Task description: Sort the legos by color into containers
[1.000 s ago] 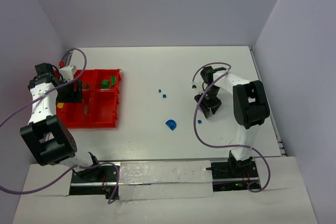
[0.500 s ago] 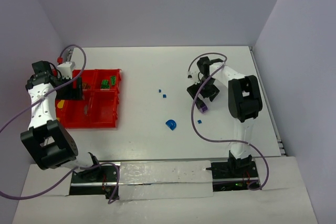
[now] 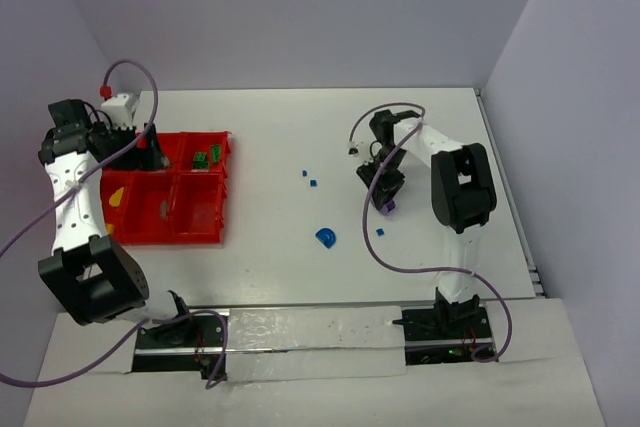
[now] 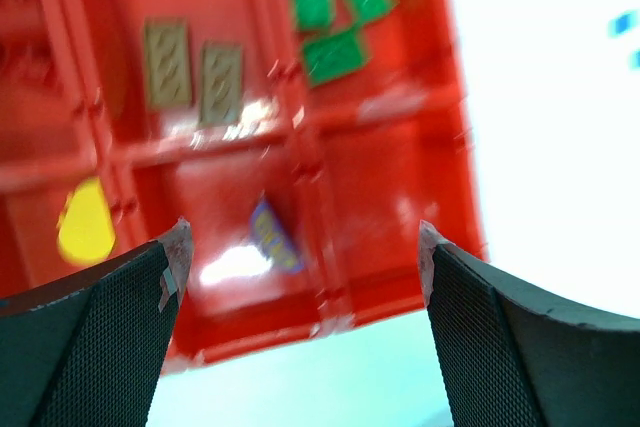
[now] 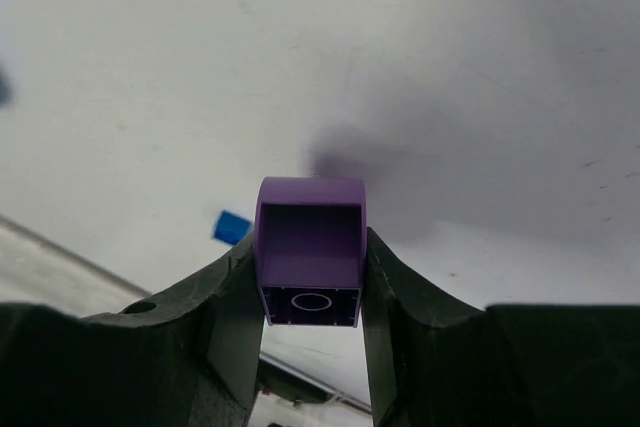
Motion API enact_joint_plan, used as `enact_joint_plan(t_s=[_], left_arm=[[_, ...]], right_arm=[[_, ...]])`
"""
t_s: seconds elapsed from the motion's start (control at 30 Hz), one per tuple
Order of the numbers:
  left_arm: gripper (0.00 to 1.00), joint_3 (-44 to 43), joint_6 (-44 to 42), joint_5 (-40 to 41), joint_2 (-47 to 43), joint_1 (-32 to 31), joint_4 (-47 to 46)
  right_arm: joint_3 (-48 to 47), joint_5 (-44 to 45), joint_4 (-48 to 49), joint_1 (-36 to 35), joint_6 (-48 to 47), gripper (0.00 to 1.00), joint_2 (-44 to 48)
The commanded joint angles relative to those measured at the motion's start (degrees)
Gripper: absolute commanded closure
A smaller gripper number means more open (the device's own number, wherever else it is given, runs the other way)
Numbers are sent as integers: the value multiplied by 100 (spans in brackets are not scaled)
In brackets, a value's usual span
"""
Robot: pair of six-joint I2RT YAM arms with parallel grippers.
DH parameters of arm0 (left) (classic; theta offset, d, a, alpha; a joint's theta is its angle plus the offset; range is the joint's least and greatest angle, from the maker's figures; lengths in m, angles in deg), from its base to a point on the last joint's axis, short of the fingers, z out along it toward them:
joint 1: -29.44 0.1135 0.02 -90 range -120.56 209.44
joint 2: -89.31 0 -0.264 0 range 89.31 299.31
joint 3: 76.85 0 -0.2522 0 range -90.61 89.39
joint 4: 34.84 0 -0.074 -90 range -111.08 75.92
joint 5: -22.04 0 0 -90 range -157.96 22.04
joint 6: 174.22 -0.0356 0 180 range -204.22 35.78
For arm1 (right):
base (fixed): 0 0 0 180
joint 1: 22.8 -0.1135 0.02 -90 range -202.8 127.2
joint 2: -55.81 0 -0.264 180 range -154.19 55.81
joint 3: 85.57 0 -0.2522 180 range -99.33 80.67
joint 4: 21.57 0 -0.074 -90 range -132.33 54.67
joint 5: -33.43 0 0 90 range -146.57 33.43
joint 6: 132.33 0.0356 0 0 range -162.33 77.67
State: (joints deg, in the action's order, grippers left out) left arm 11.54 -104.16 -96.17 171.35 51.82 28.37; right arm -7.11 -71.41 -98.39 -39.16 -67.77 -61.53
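1. legos on the table: one blue arch (image 3: 326, 238) near the middle, and three tiny blue bits. two of them (image 3: 304, 173) (image 3: 313, 183) sit close together beyond the arch. the third (image 3: 380, 233) is to its right.
2. legos in the containers (image 4: 300, 132), a joined grid of red bins at the left of the table:
   - three green pieces (image 4: 333, 55) in one far compartment
   - two dull tan-looking studded plates (image 4: 165, 62) in the compartment next to it on the left
   - one yellow piece (image 4: 85, 222) in a near compartment
   - one blurred purplish piece (image 4: 273, 235) in the compartment beside the yellow one
3. one purple lego (image 5: 310, 197) is clamped between the right gripper (image 5: 309, 245) fingers, right of table centre. can't tell if it's off the surface.
4. left gripper (image 4: 303, 237) hangs over the bins, jaws wide apart, nothing between them.
5. white tabletop, pale lilac walls on three sides, purple cables looping off both arms.
6. versus a second ago: the left arm has pulled back toward the far-left corner of the bins, so the yellow piece now shows from above. the right gripper has shifted left, onto the purple lego.
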Motion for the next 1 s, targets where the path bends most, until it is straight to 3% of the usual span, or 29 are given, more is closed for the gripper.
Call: enact_joint_plan(t_s=[0.0,0.07,0.17,0.27,0.47,0.67,0.97], left_arm=[[1,-537,676,-885,-207,-314,-350],[1,-589,1069,-860,-183,-939,-729],[1,-503,1517,-708,-164,-1666,-1345],[1,-507,2247,-586,-11,-2383,-1897],[1,-606,3161,-213,360,-3173,-3010],[1,-462,3638,165,543,-3838,-4176],[1,-1109,3704,842,1255,-4432,-4314]], right_arm=[[-972,-1309,-66,-7,698,100,629],[-1611,-2133,784,-8,1978,100,669],[-2715,-2473,1549,-95,3608,100,178],[-3782,-1766,2053,-338,5517,100,-239],[-3498,-1780,3504,-535,7702,100,-337],[-3332,-2511,4469,-682,8603,100,-435],[-3355,-2644,4729,-799,8692,100,-410]])
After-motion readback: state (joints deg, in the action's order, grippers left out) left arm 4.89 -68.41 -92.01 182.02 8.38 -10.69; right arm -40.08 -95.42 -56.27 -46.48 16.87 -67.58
